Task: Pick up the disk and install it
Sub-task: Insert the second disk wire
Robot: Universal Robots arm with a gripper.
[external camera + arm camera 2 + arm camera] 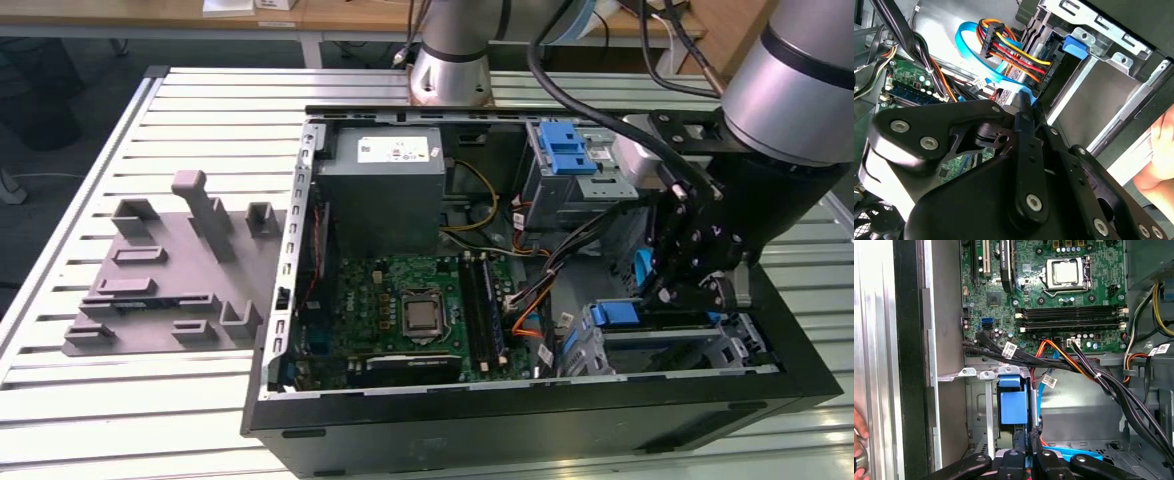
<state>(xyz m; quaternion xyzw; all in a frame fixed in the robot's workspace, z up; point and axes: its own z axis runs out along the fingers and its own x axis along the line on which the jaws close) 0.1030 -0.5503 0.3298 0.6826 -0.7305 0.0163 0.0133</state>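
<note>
Exterior view, setting: an open computer case (287, 300) lies on the slatted table (80, 400), with the arm reaching into its near right corner.
Exterior view, tool: the tool (671, 298) hangs low over the near drive bay (727, 345), just beside the disk (617, 313), whose blue carrier frame shows at the bay's left end.
Exterior view, extra: it alone places the power supply (387, 190) far left and the second drive cage (574, 160) far right, both well apart from the work.
Second wrist view, tool: the tool (1025, 107) has its fingers drawn nearly together, apparently pinching the blue edge of the disk (1025, 96).
Second wrist view, risk: the blue data cable (966, 47) and the bundle of coloured power wires (1014, 52) lie just beside the fingertips, so a push could snag or trap them.
Second wrist view, extra: a person's hand (1161, 150) is near the case's outer wall.
First wrist view, tool: the tool (1026, 435) stands with its jaws close, at the blue carrier of the disk (1014, 402), which sits between the bay rails.
First wrist view, risk: held by a thin edge, the disk could tilt and jam; black cables (1104, 382) cross near the bay mouth.
First wrist view, extra: it shows the motherboard (1019, 295) beyond the bay.
</note>
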